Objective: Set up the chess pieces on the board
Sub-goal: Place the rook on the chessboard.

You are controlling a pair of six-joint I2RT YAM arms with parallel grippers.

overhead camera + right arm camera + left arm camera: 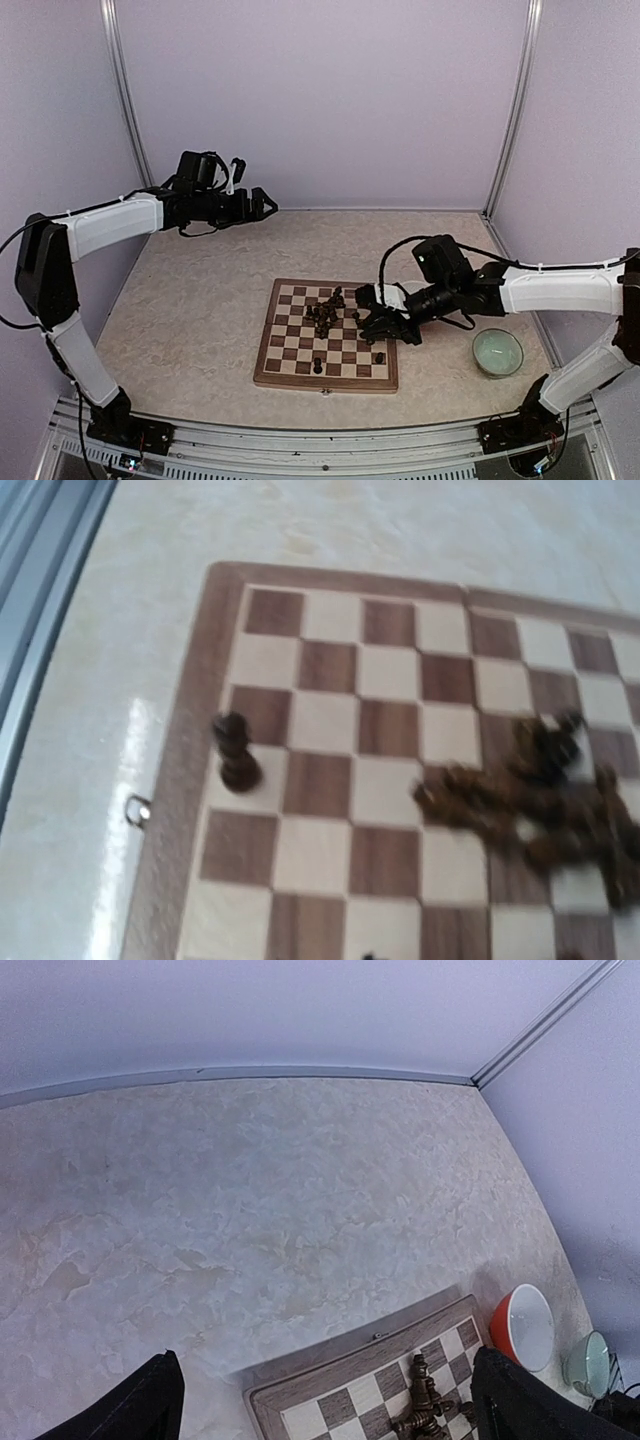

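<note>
Mid-setup at the chessboard: my right gripper [383,326] hung low over the right-hand side of the board [275,355], jaws drawn nearly together. Whether a piece sat between them I could not tell, since its wrist camera showed no fingers.

Just ahead of its fingertips the chess pieces [325,315] lay in a tangled dark heap on the middle squares. A lone upright piece [235,752] stood apart, off to the gripper's side in a row near the board's edge, and another small one [380,357] stood close beneath the wrist. Behind the right hand a pale green bowl [497,352] rested on the table.

My left gripper [265,207] was held high and well clear of the board, fingers [150,1400] spread wide and holding nothing, with a red bowl [525,1325] visible beyond the board in its wrist view.

As I judged it, sorting had barely begun. The step called for lifting one piece cleanly off the heap's fringe, not its core, coming straight down so neighbours were not scattered. The piece then needed setting upright and centred on its square before release.
</note>
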